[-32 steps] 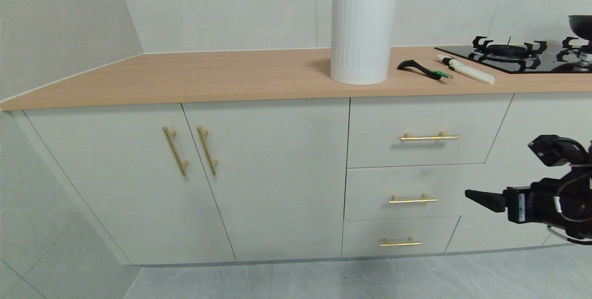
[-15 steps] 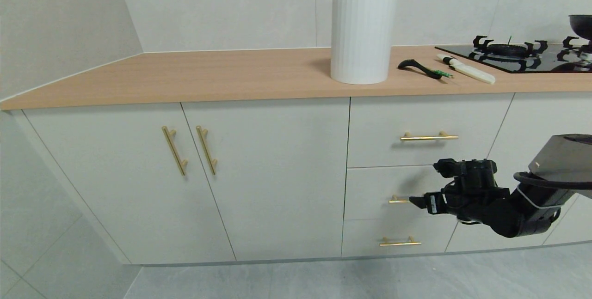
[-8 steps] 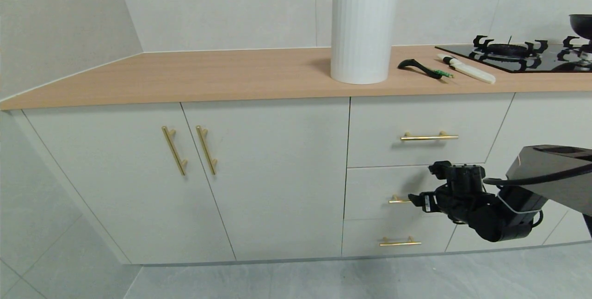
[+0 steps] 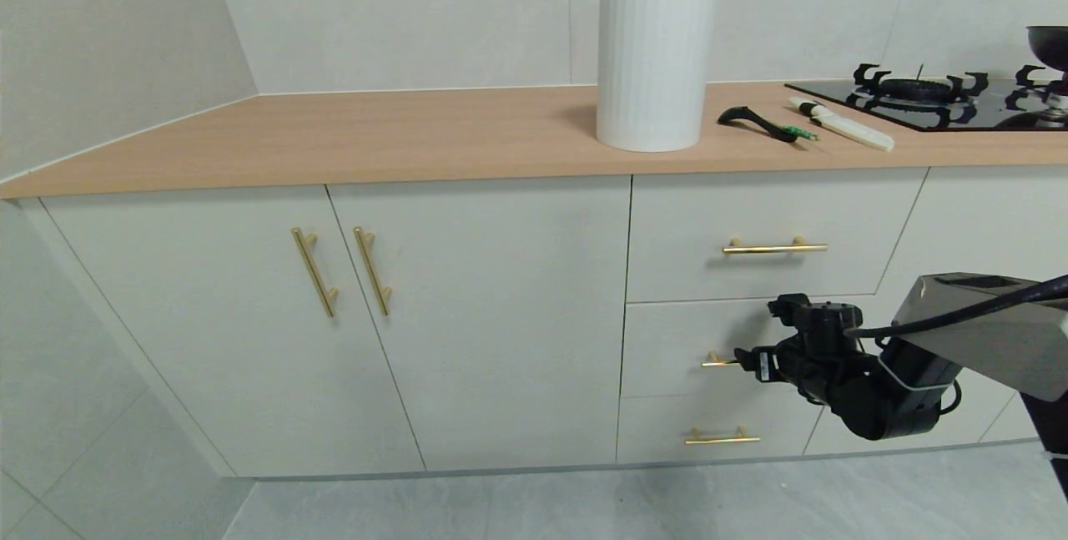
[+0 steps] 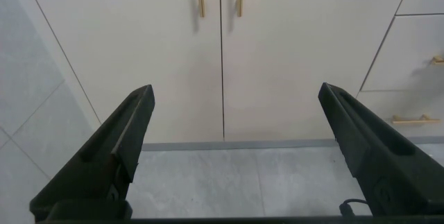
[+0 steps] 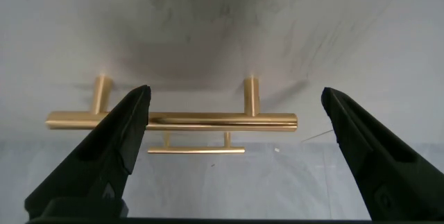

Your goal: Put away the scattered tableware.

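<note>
- If the right pincer (image 4: 745,355), wide open and empty, shuts off-centre on the middle drawer's handle (image 6: 171,120), it could slip off on the pull.
- Left pincer (image 5: 236,96): wide open too, holding nothing.
- Knife (image 4: 843,125) and black utensil (image 4: 763,124) lie on the surface (image 4: 375,135) beside the white canister (image 4: 656,64); can't see inside it, drawers are shut.

One tall white ribbed cylindrical container (image 4: 657,64) stands on the single wooden worktop (image 4: 375,135). Two loose utensils lie there: one black-handled peeler (image 4: 755,121) and one white knife (image 4: 847,128). Below are two pale cupboard doors (image 4: 192,348) (image 4: 509,315) and three pale drawers (image 4: 684,214) (image 4: 667,335) (image 4: 659,419). There are five brass bar handles: two vertical (image 4: 315,271) (image 4: 373,270) and three horizontal (image 4: 774,248) (image 4: 716,361) (image 4: 722,439). One black gas hob (image 4: 843,91) shows two black pan supports (image 4: 918,88) (image 4: 1039,83).
</note>
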